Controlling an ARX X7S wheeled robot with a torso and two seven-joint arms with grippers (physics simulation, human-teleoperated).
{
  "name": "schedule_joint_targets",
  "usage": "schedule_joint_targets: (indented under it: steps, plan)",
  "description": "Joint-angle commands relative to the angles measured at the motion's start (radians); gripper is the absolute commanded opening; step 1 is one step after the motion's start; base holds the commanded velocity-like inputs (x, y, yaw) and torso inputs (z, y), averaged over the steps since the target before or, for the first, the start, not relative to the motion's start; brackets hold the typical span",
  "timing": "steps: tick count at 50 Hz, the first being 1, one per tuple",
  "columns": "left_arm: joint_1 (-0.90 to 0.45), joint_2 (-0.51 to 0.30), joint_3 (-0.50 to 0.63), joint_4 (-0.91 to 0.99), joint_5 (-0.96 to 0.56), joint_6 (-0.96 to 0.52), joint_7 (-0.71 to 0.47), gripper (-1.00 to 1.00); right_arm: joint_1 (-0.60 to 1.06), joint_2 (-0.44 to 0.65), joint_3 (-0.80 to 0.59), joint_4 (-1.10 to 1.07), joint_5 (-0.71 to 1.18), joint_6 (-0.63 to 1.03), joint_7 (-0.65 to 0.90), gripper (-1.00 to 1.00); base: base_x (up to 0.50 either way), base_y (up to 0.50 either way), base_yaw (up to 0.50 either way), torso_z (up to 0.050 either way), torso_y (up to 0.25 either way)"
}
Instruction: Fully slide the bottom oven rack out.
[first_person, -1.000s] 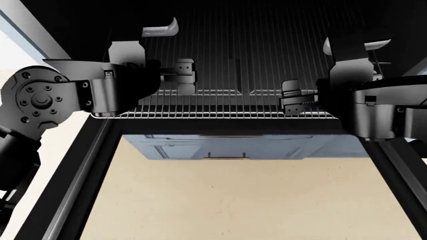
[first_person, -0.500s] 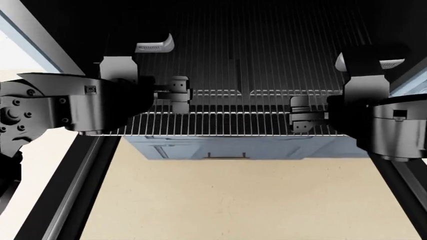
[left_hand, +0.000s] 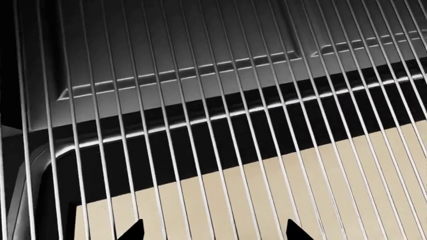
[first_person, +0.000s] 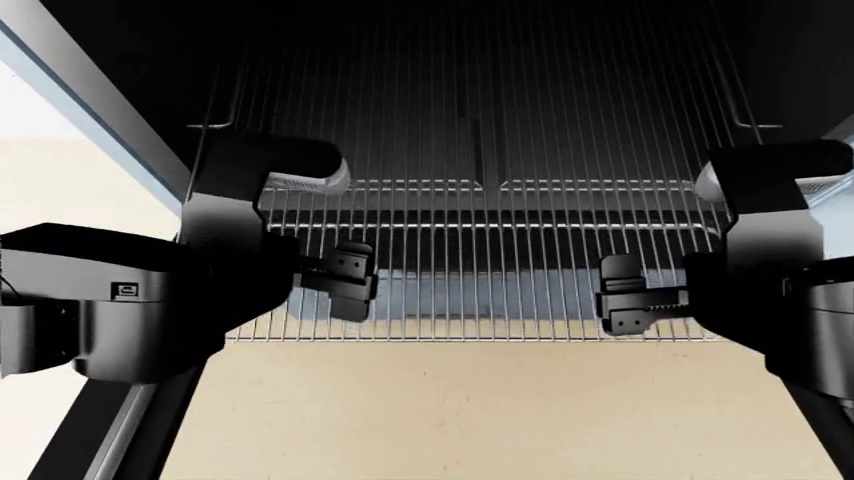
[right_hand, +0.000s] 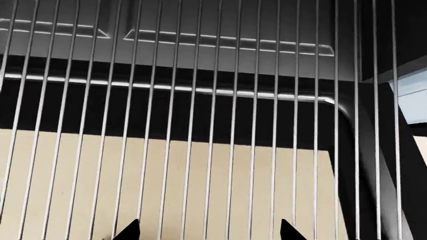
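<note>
The bottom oven rack, a silver wire grid, sticks out of the black oven, and its front edge is over the beige floor. My left gripper and right gripper sit at the rack's front part, one on each side. In the left wrist view the rack's rods run between the left gripper's tips, which are wide apart. The right wrist view shows the same: rods between the right gripper's spread tips. Both are open, with nothing pinched.
A second rounded-corner wire bar lies farther in, also seen through the rods in the left wrist view and the right wrist view. The black door frame runs along the left and right. The oven's pale side is at far left.
The rack's front edge has slid out toward me, from near the oven mouth to over the floor. Both grippers came back with it. The blue-grey drawer front is now seen through the rack's rods.
</note>
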Motion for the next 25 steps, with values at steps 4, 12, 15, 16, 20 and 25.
schedule_joint_targets:
  steps: [4,12,15,16,20,25]
  plan:
    - [0.234,-0.091,0.145,0.011,-0.199,-0.010,-0.125,1.00,-0.016,0.111,0.027,-0.135,0.088,-0.031,0.024,1.00,-0.01,0.00,0.00,0.000,-0.011]
    - [0.276,-0.124,0.145,0.078,-0.222,0.022,-0.146,1.00,0.025,0.152,0.054,-0.177,0.144,-0.023,0.044,1.00,0.00,0.00,0.00,0.000,-0.011]
    - [0.292,-0.137,0.146,0.098,-0.224,0.031,-0.150,1.00,0.038,0.161,0.061,-0.185,0.159,-0.021,0.050,1.00,0.00,0.00,0.00,0.000,-0.011]
    - [0.296,-0.140,0.146,0.102,-0.225,0.034,-0.151,1.00,0.038,0.164,0.062,-0.189,0.160,-0.021,0.051,1.00,-0.01,0.00,0.00,0.000,-0.012]
    - [0.310,-0.159,0.149,0.126,-0.236,0.042,-0.162,1.00,0.038,0.180,0.065,-0.207,0.173,-0.022,0.054,1.00,0.00,0.00,0.00,0.000,-0.012]
    - [0.318,-0.183,0.157,0.161,-0.264,0.049,-0.191,1.00,0.065,0.197,0.077,-0.233,0.218,-0.019,0.076,1.00,0.00,0.00,0.00,0.000,-0.011]
